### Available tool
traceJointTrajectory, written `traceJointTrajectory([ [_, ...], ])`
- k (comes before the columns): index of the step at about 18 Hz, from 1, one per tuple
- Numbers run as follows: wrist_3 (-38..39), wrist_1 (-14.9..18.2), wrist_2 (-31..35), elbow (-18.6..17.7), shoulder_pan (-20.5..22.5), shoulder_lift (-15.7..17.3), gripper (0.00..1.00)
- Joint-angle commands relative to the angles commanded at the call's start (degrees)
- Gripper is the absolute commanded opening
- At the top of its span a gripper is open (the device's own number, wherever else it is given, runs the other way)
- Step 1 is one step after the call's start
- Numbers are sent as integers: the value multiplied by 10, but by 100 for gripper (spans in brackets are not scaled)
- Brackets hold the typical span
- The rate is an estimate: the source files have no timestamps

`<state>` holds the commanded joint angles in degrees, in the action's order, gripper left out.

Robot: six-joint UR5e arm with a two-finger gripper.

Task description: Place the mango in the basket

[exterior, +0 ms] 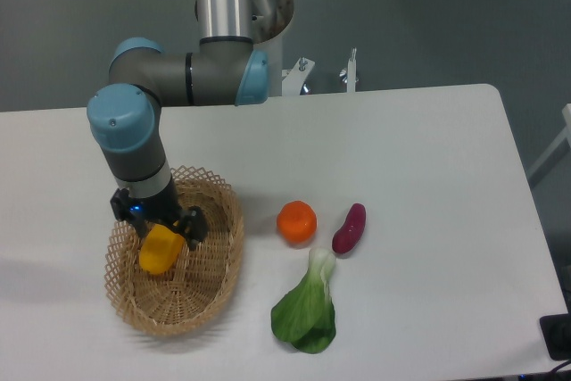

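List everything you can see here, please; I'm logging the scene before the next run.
basket: 1, light tan wicker, left on the table
mango: 1, yellow-orange, inside the basket under the gripper
orange: 1, orange, mid-table
sweet potato: 1, purple, right of the orange
bok choy: 1, green with white stem, near front edge
table: 1, white
arm: 1, grey and blue
gripper: 1, black, fingers at the mango; grip unclear
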<state>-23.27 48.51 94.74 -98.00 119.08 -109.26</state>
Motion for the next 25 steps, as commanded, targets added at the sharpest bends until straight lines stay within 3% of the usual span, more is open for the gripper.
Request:
traceJointTrajectory([
  [7,-135,2,-3,10,79,36,100],
  [14,-290,90,-10,12,160,80,100],
  [20,-403,175,-53,31,227,121,100],
  [25,-441,198,-64,34,251,142,100],
])
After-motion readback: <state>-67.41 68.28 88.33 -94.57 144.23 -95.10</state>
